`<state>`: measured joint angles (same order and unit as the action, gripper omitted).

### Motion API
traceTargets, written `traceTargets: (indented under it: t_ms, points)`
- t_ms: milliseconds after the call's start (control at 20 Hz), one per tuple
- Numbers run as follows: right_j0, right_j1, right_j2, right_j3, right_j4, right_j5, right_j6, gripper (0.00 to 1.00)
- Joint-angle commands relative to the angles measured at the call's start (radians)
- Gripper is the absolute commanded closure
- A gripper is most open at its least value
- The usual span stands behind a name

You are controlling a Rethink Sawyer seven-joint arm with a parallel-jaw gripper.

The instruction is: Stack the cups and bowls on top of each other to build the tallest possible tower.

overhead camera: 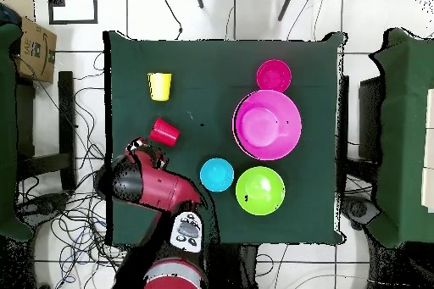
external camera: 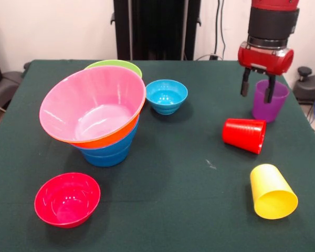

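Beneath the hand (external camera: pixel 258 87), purple cup (external camera: pixel 269 103) upright — mouth up.

The Sawyer arm (external camera: pixel 270 31) was glossy red with a black ribbed wrist band, a silver ring, and two dark slim fingers (external camera: pixel 245 84).

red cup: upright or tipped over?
Tipped over. The red cup lies on its side on the table, its body running sideways; the purple cup behind it stands upright, mouth up.
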<state>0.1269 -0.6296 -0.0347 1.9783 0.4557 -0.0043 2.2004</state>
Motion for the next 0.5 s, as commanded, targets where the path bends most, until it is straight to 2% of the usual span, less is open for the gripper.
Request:
traceTargets:
  t_ms: [50,500]
  points:
    - [-0.02,-0.057,0.17,0.094,-0.017,0.031,0.194,0.0]
    - [-0.017,-0.111,0.204,0.164,-0.001,0.027,0.22,0.0]
